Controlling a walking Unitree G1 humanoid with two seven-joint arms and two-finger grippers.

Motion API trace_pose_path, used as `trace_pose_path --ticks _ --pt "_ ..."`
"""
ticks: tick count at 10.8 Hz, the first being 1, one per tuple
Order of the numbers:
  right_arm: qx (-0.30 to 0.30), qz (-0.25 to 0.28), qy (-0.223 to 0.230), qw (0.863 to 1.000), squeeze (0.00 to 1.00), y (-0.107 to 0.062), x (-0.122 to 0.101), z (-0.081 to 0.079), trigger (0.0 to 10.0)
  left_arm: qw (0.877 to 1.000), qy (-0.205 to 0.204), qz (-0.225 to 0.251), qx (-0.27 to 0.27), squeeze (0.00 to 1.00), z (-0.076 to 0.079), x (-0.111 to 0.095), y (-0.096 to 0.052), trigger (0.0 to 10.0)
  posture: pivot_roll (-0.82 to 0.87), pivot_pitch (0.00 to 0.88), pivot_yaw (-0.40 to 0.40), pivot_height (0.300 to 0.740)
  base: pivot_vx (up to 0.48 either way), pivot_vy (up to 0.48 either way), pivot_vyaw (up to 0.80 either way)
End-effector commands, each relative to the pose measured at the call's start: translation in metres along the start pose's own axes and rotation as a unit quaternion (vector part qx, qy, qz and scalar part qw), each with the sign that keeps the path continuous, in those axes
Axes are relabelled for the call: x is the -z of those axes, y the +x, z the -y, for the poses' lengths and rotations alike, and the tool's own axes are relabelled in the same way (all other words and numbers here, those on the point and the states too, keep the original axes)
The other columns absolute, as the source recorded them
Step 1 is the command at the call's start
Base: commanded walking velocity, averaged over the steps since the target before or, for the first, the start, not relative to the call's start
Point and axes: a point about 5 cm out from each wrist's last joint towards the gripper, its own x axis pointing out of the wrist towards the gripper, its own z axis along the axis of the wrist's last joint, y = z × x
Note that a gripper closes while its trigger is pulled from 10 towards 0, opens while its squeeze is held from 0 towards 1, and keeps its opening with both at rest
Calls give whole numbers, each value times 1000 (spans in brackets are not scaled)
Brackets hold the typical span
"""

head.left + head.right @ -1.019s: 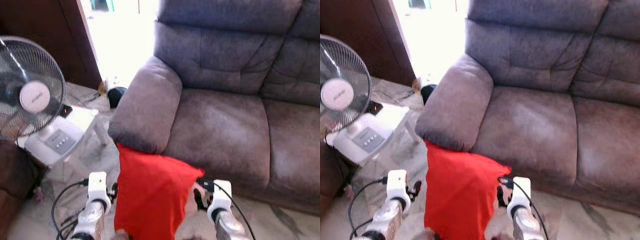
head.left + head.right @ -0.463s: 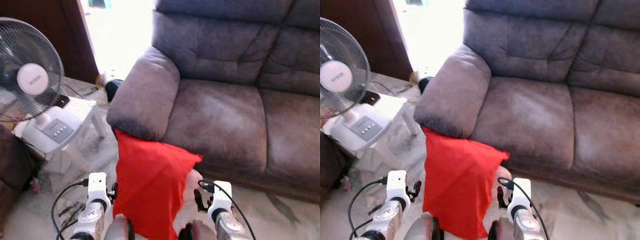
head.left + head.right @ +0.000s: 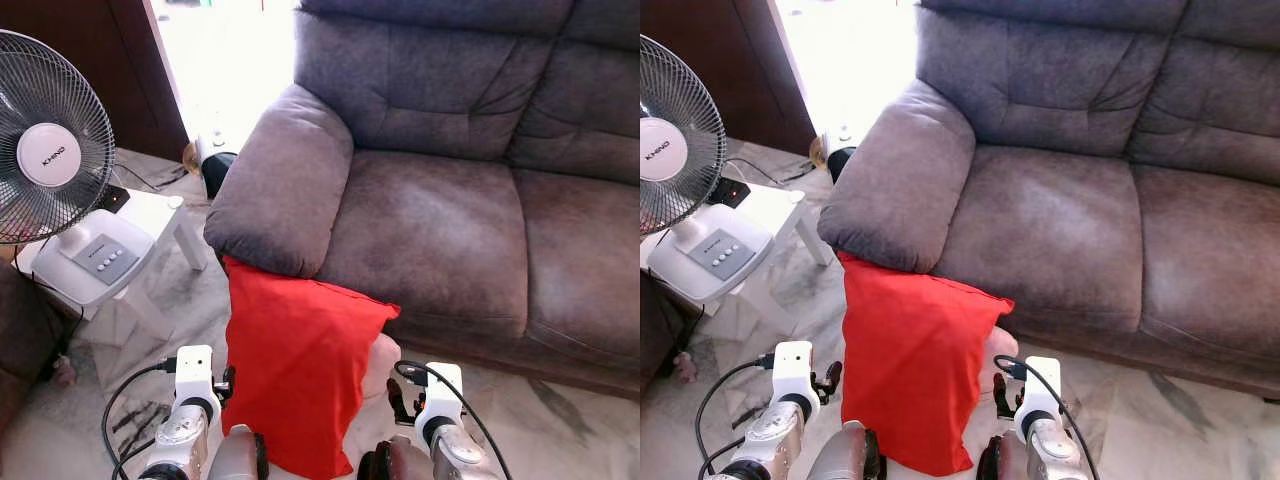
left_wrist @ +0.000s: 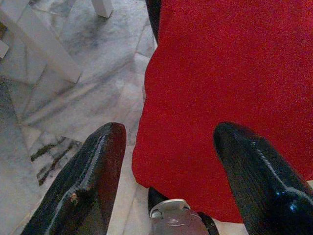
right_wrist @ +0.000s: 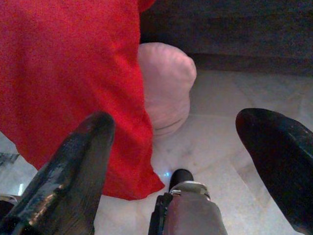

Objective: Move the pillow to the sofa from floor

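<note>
A red pillow (image 3: 295, 370) stands on the marble floor, leaning against the front of the grey sofa (image 3: 430, 220) below its armrest. A pale pink cushion (image 5: 164, 83) lies behind the pillow's right edge, at the sofa's base. My left gripper (image 4: 169, 129) is open, low and just in front of the pillow's lower left corner, with the red cloth between its finger lines but not touched. My right gripper (image 5: 174, 117) is open too, by the pillow's lower right corner, one finger (image 5: 73, 166) in front of the cloth.
A standing fan (image 3: 50, 150) rests on a white stool (image 3: 150, 230) to the left. Dark wooden furniture (image 3: 120, 60) stands behind it. A black cable hangs from my left arm. Bare marble floor (image 3: 560, 430) runs to the right along the sofa.
The camera has shifted, so the whole scene sits a little differently. Two grey and black parts have come further into view at the bottom edge. The pillow has not moved.
</note>
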Motion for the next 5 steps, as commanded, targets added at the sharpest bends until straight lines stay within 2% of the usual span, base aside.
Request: trace_pose_path --ticks 1,5 --pt "2 -17 -3 1000 0 -2 8 1 10000 1000 2 -21 -5 0 -3 10 -4 10000 66 165 0 655 0 0 0" --pt "-4 -17 -2 1000 0 -2 7 -1 10000 1000 2 -20 -4 0 -2 10 -4 10000 66 159 1 647 0 0 0"
